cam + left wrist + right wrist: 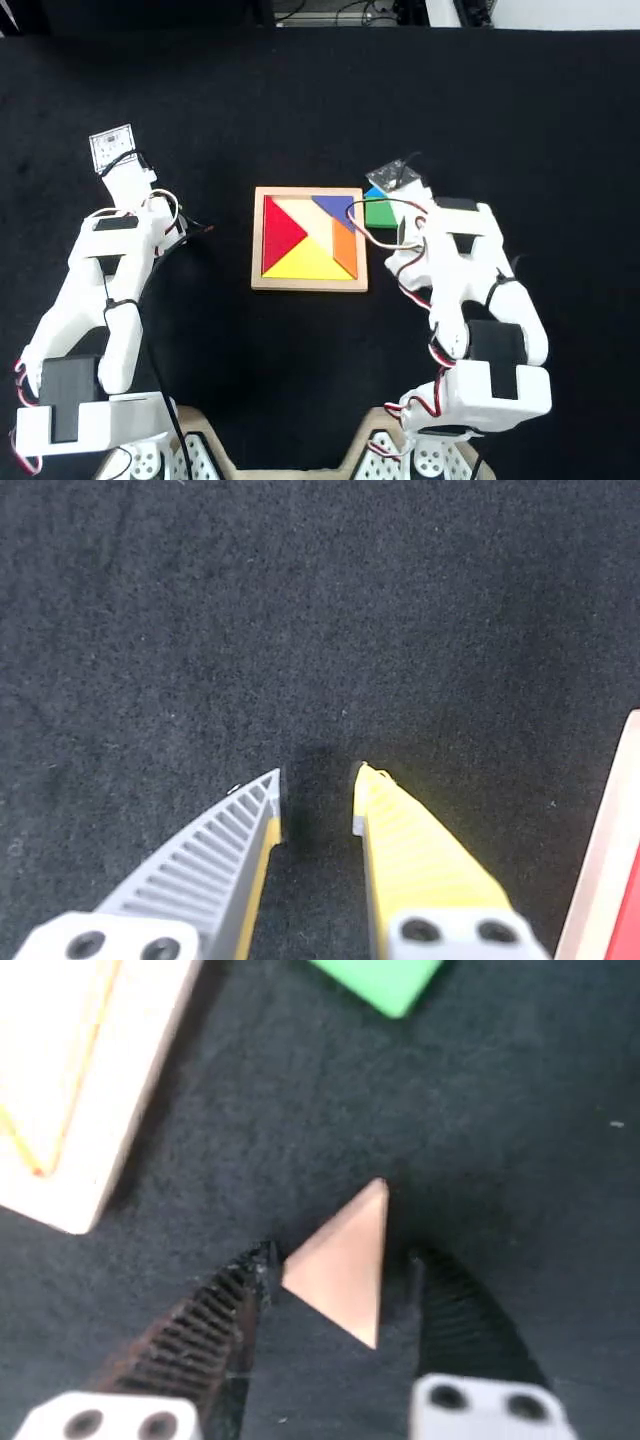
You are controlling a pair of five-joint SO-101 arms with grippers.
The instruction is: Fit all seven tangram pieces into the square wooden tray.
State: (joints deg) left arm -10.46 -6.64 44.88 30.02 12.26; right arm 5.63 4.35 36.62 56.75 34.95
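Fingers (410,850) of the left gripper (318,775), one ribbed grey plastic and one yellow, stand spread apart over the black felt-like cloth (300,100) that covers the table. From above, the square pale-wood tray (308,285) sits at frame centre. It holds a large red triangle (280,238) at its left and a large yellow triangle (310,262) along its lower edge. An orange parallelogram (345,245) has its long axis running up the right side, and a blue-violet triangle (335,208) lies at the top. Just right of the tray lies a green square (380,212), with a small blue piece (375,193) just beside it. The right wrist camera adds a closer detail: the right gripper (340,1260), its dark ribbed fingers parted, straddles a flat tan triangle (345,1270) lying on the cloth. The triangle's square corner sits at one fingertip, its long edge runs along the fingers, and its sharp tip points outward towards the green square.
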